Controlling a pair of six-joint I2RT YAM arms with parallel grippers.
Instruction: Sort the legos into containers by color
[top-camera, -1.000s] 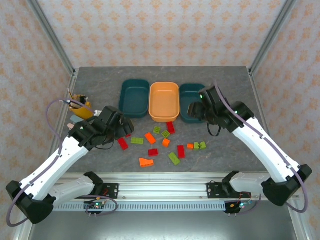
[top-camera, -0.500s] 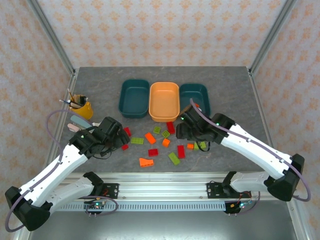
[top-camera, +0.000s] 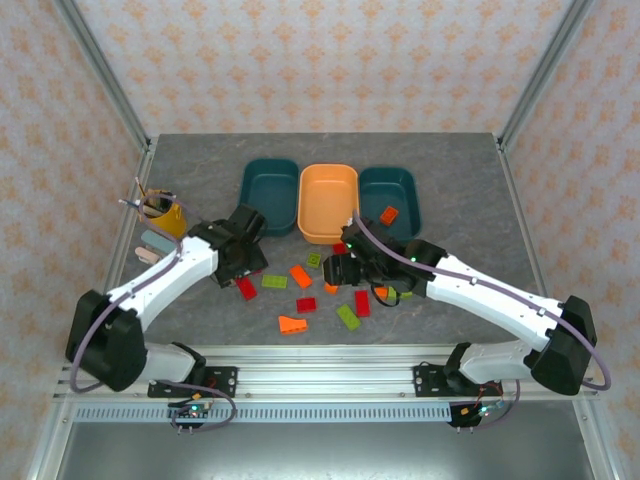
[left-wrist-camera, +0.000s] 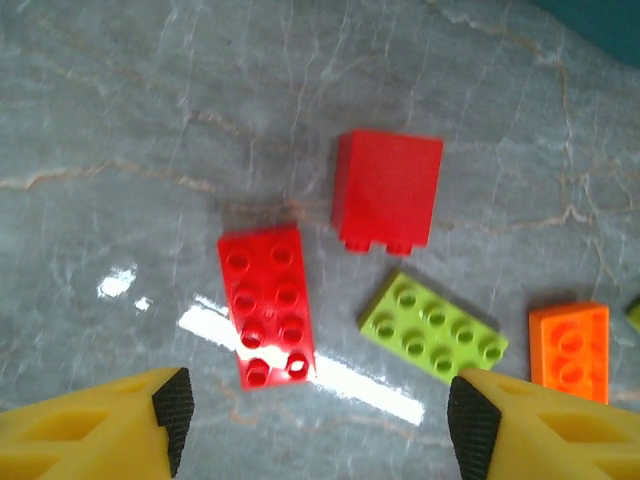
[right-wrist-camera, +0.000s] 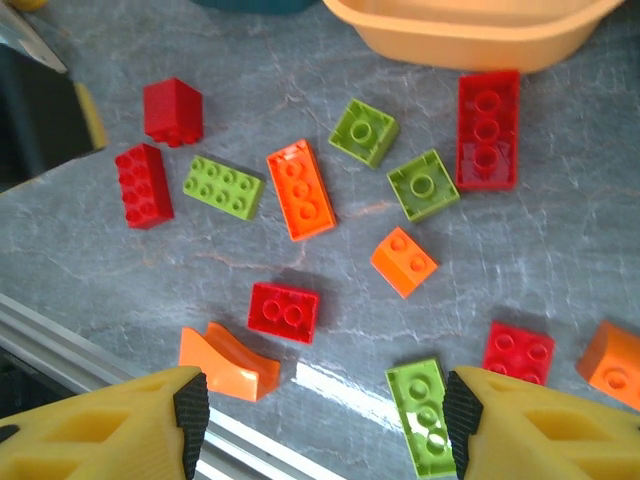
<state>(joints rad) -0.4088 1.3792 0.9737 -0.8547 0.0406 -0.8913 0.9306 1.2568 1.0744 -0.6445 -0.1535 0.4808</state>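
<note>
Three trays stand in a row at the back: a dark teal tray (top-camera: 268, 195), a light orange tray (top-camera: 328, 200) and a second teal tray (top-camera: 392, 188) holding one orange brick (top-camera: 388, 215). Several red, orange and green legos lie scattered in front of them. My left gripper (top-camera: 244, 263) (left-wrist-camera: 320, 420) is open just above a red two-by-four brick (left-wrist-camera: 265, 303), with a tipped red block (left-wrist-camera: 386, 200) and a green brick (left-wrist-camera: 433, 327) beside it. My right gripper (top-camera: 338, 272) (right-wrist-camera: 325, 420) hovers open over the pile, between an orange curved piece (right-wrist-camera: 230, 362) and a green brick (right-wrist-camera: 425, 412); a red two-stud brick (right-wrist-camera: 284, 311) lies just ahead.
A yellow pencil cup (top-camera: 163, 213) and pale erasers (top-camera: 152, 245) sit at the left, behind my left arm. The metal rail (top-camera: 320, 355) runs along the near table edge, close to the orange curved piece. The orange tray's rim (right-wrist-camera: 470, 40) borders the pile at the back.
My right gripper came off the right teal tray, where an orange brick now lies, and dropped back over the pile. My left gripper came down over the red bricks.
</note>
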